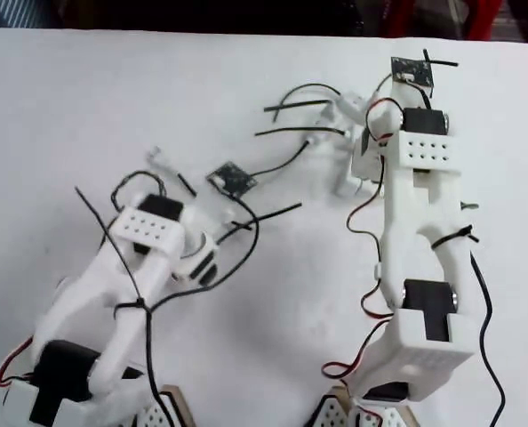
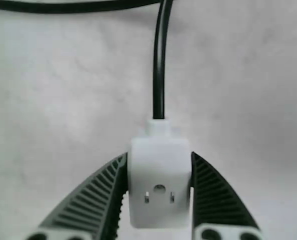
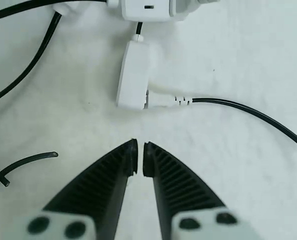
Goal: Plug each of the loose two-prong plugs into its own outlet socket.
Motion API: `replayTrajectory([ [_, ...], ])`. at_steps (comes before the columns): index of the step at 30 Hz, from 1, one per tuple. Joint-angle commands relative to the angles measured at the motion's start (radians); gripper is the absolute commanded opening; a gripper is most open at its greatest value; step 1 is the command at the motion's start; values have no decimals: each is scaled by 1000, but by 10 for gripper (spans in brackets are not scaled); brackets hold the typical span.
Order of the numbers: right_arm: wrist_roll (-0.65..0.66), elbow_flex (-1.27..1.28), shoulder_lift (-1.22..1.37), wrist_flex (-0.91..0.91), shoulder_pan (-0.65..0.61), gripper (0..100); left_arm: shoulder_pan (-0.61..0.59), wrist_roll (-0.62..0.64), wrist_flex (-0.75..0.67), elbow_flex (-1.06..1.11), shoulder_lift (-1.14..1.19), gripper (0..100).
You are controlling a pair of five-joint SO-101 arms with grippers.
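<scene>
your left end effector [image 2: 158, 157] pinches a white cord-end connector [image 2: 158, 187] (plug or socket, hard to say) over the table [image 2: 48, 100]; the right end effector [image 3: 140, 160], pressed together and empty, sits near a white plug [image 3: 133, 75]. pull the black cord [image 2: 159, 60] taut and the connector may twist loose.

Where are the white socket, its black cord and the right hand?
white socket [image 2: 158, 167], left wrist view, front face above the slots.
black cord [image 2: 160, 60], left wrist view, straight stretch above the socket.
right hand [image 3: 140, 159], right wrist view, midway between its fingertips.
</scene>
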Motion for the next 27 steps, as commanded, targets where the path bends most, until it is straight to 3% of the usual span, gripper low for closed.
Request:
replayTrajectory([
  [1, 14, -6, -10, -12, 1, 19, -12, 112, -3, -17, -53, 278],
  [7, 14, -6, -10, -12, 1, 19, -5, 106, 153, -160, -53, 272],
  [11, 14, -6, -10, -12, 1, 19, 10, 106, 160, -141, -50, 272],
  [19, 14, -6, -10, -12, 1, 19, 87, 107, -89, 112, -44, 272],
  [23, 14, -6, -10, -12, 1, 19, 4, 104, -127, 124, -42, 275],
  [27, 14, -6, -10, -12, 1, 19, -97, 21, -127, 98, -42, 275],
])
